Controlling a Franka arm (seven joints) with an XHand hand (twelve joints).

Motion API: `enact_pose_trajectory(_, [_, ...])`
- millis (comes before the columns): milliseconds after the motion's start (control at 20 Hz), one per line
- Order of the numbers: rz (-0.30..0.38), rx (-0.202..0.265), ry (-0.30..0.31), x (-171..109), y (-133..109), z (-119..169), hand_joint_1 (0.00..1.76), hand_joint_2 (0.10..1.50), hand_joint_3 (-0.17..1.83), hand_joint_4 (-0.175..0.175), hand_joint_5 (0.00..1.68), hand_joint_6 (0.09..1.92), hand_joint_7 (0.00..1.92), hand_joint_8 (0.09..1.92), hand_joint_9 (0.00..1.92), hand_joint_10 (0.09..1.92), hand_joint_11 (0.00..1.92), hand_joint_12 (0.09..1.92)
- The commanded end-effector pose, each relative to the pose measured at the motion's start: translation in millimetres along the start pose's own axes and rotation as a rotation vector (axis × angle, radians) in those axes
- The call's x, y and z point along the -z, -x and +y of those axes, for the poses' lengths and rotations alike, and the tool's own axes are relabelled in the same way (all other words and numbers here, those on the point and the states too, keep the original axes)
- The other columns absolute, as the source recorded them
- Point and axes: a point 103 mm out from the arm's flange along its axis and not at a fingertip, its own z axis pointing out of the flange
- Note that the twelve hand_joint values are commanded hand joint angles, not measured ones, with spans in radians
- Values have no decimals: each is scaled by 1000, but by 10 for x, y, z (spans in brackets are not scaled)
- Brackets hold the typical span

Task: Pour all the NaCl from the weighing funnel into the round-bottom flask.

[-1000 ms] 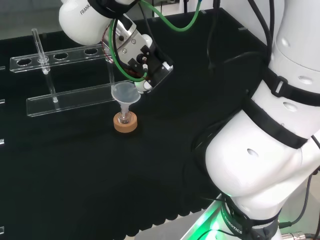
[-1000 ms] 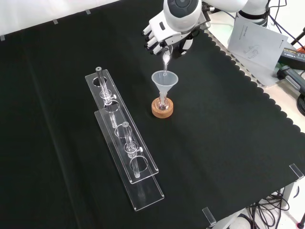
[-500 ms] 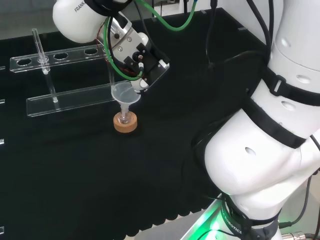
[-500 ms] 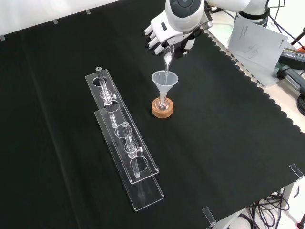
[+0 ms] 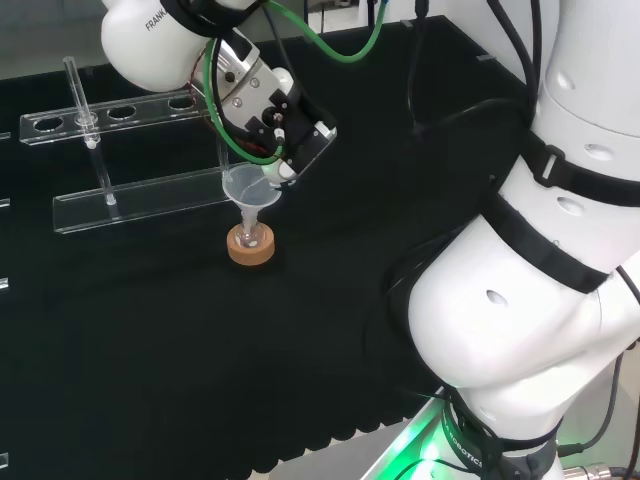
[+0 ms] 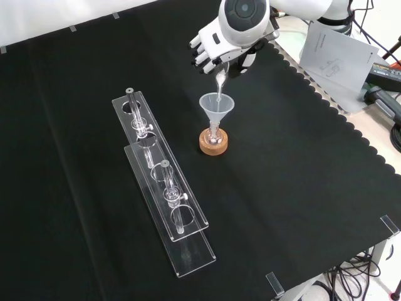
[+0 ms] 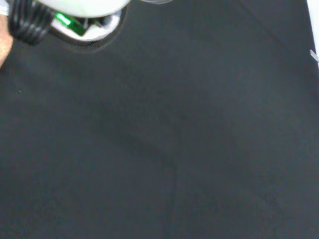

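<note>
Now, head view: you have the hand (image 5: 268, 112) above and just right of a clear funnel (image 5: 250, 190) that stands in the flask (image 5: 251, 237) on its cork ring (image 5: 250, 246). A small white piece at the hand's lower edge hangs over the funnel's rim; you cannot tell from this side what it is. One clear rack lies to the left, its two plates joined by upright rods.

Front view: your hand (image 6: 216, 47) comes in from the top, fingers curled round a slim clear weighing funnel (image 6: 220, 78) tilted steeply, its tip down inside the mouth of the funnel (image 6: 216, 108). The funnel's stem sits in the flask (image 6: 213, 137), which rests on the ring (image 6: 213, 144). The rack lies to the left, well apart from the flask. White paper (image 6: 335, 53) lies off the cloth, upper right.

Wrist view: black cloth (image 7: 189, 149), with the arm's base (image 7: 82, 22) and a green light at one corner.
</note>
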Motion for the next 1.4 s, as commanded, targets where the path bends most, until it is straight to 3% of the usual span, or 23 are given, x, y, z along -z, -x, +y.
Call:
enact_pose_trajectory(50, [-40,-16,-17,-25,-22,36,1122,628,736,175,1242,763,736,610,1039,303,774,1073])
enact_pose_trajectory(1400, [-164,-41,-40,110,-68,-14,1123,627,736,175,1245,760,730,606,1041,295,775,1071])
